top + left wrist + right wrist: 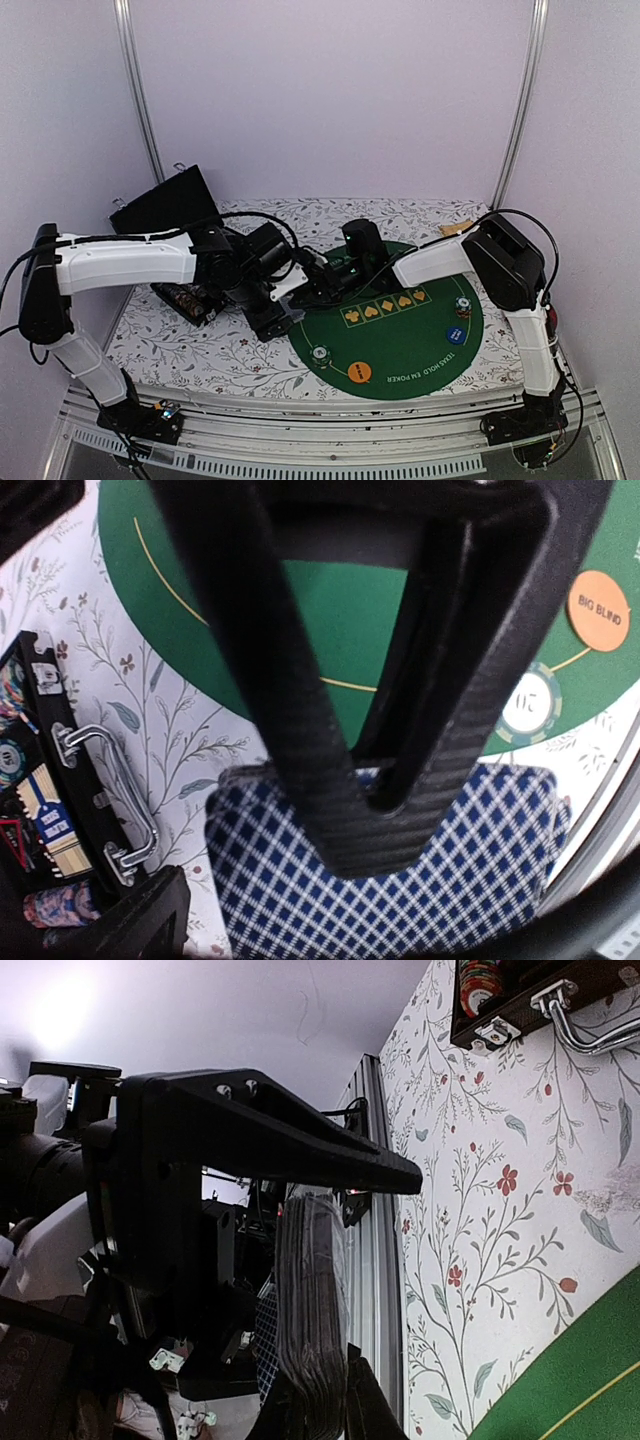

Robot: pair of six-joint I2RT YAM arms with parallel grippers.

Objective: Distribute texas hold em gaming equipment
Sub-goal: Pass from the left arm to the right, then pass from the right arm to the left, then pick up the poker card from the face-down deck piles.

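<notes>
The card deck (312, 1300) is clamped edge-on by the right gripper (327, 1406); the left gripper (295, 285) is spread open.

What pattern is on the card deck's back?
A navy-and-white diamond lattice covers the card deck; it shows clearest in the left wrist view.

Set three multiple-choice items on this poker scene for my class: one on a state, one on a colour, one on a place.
1. The black case is: A shut; B open; C upside down.
2. The card deck has backs that are: A red; B plain grey; C blue-and-white checked.
3. The orange Big Blind disc lies: A in the case; B on the deck; C on the green mat.
Key: B, its lid stands raised; C, the left wrist view shows the check; C, green surrounds it.
</notes>
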